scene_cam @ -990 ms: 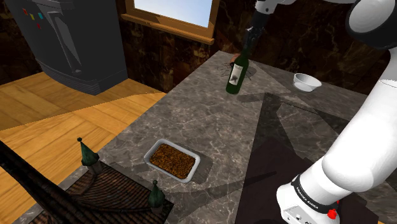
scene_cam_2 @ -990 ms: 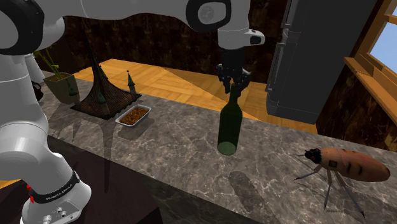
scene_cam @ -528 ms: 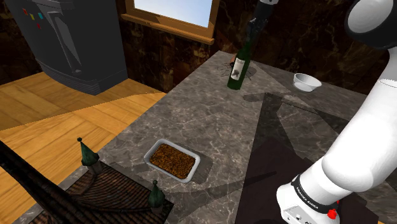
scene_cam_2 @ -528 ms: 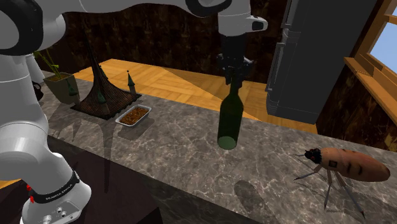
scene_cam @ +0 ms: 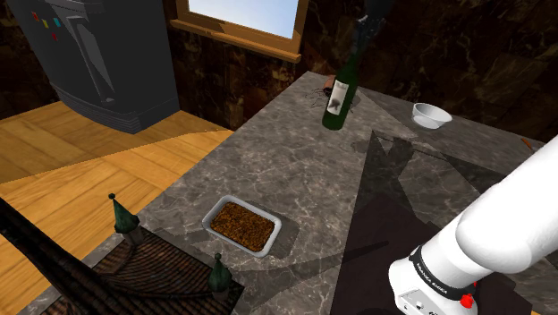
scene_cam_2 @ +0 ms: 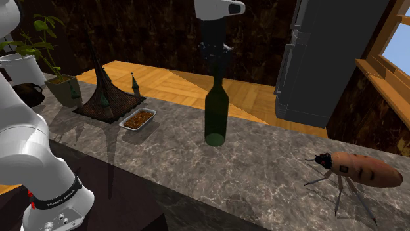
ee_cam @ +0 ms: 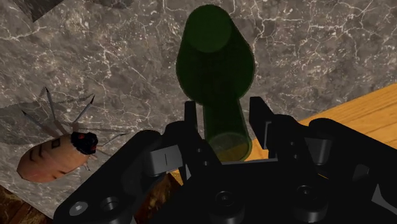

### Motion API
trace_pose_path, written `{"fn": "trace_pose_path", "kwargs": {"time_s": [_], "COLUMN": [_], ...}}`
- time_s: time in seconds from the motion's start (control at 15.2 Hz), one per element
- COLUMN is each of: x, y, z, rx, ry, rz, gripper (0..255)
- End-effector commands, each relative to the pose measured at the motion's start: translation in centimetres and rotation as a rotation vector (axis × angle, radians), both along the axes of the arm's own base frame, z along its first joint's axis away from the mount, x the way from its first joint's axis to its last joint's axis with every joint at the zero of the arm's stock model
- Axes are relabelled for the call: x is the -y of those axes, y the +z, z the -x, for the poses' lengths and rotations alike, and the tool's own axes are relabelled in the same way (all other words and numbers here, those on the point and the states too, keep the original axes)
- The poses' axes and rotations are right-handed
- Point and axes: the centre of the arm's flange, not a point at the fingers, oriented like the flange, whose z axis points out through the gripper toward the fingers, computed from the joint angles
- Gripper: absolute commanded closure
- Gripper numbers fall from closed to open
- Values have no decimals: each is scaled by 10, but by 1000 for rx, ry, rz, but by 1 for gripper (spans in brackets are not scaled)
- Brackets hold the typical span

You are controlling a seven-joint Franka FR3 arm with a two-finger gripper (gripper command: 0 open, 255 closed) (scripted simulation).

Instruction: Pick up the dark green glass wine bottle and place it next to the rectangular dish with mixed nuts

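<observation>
The dark green wine bottle (scene_cam_2: 215,111) hangs upright from its neck, with my black gripper (scene_cam_2: 213,56) shut on it and its base just above the marble counter (scene_cam_2: 276,164). In the shoulder view the bottle (scene_cam: 337,97) with its pale label is at the counter's far end, and the gripper (scene_cam: 362,36) holds it from above. The wrist view looks down along the bottle (ee_cam: 213,57), both fingers (ee_cam: 194,124) of the gripper (ee_cam: 226,121) clasping the neck. The rectangular dish of nuts (scene_cam: 242,225) lies at the counter's near end, far from the bottle; the dish (scene_cam_2: 137,119) sits to the bottle's left.
An orange insect figure (scene_cam_2: 355,169) lies on the counter at the second exterior view's right. A white bowl (scene_cam: 432,114) stands near the bottle. Dark spired ornaments on a mat (scene_cam: 125,259) border the dish. A potted plant (scene_cam_2: 62,85) and a grey fridge (scene_cam: 98,54) stand nearby.
My gripper has carried the bottle up and toward the second exterior view's left, closer to the dish. The bottle stays clasped at its neck.
</observation>
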Motion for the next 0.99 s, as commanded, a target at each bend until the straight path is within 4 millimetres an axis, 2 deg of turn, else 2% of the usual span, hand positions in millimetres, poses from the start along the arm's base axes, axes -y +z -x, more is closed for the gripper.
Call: {"fn": "trace_pose_path", "kwargs": {"time_s": [0.0,0.92], "x": [-20,-152], "y": [10,80], "z": [15,124], "rx": [0,0], "ry": [-1,-1], "rz": [1,1], "gripper": [255,255]}}
